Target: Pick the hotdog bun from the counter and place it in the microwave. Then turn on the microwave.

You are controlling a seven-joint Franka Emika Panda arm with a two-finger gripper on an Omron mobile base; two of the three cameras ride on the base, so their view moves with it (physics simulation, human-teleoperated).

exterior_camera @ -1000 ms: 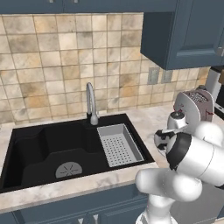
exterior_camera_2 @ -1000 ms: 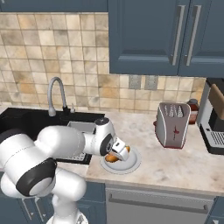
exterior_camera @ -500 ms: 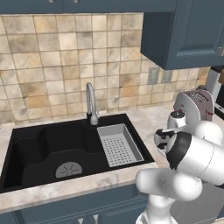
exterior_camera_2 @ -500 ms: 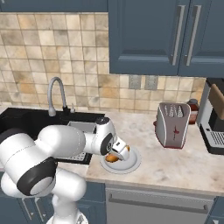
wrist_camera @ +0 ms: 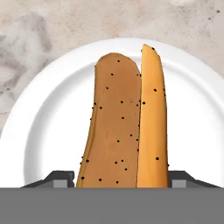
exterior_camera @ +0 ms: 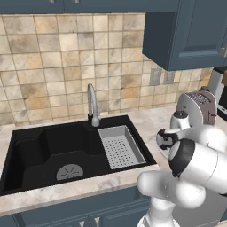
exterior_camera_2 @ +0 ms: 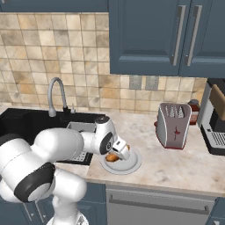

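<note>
On the counter [exterior_camera_2: 176,162], hotdog bun [wrist_camera: 124,122] lengthwise between wide-spread end effector [wrist_camera: 122,180] fingertips.

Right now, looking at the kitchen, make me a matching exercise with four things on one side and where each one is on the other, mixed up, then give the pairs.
Things:
1. hotdog bun
2. white plate
3. toaster
4. faucet

Places:
A. behind the black sink
B. on the counter, right of the plate
C. on the plate, between the gripper fingertips
D. on the counter beside the sink

Pairs: 1-C, 2-D, 3-B, 4-A
</note>
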